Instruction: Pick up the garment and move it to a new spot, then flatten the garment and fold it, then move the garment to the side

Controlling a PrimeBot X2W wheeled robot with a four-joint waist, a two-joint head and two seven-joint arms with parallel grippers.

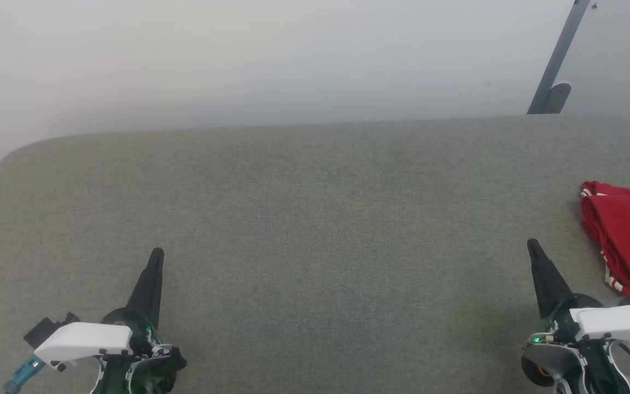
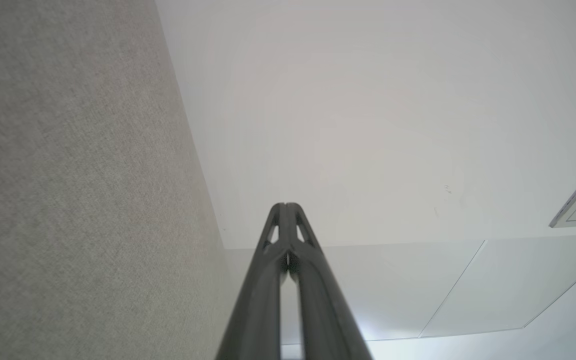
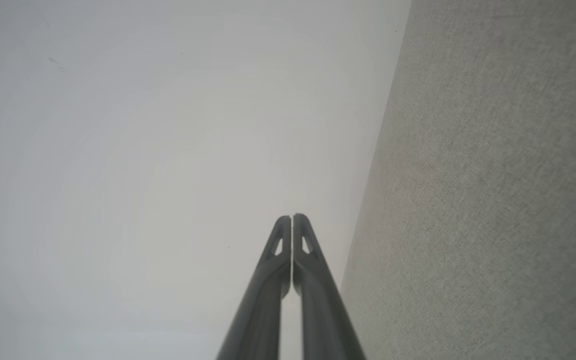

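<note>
Garment (image 1: 629, 241) of red soft fabric with white stripe trim is seen folded at three o'clock on the grey fabric-covered surface (image 1: 315, 219), cut off by the head view's right edge. The left tool (image 1: 156, 253), its two long dark fingers pressed together on nothing, is held at seven o'clock over the surface. The right tool (image 1: 532, 243), likewise pressed together and empty, is held at five o'clock, near the garment but apart from it. A grey metal bracket (image 1: 558, 60) is seen against the pale wall at one o'clock.
</note>
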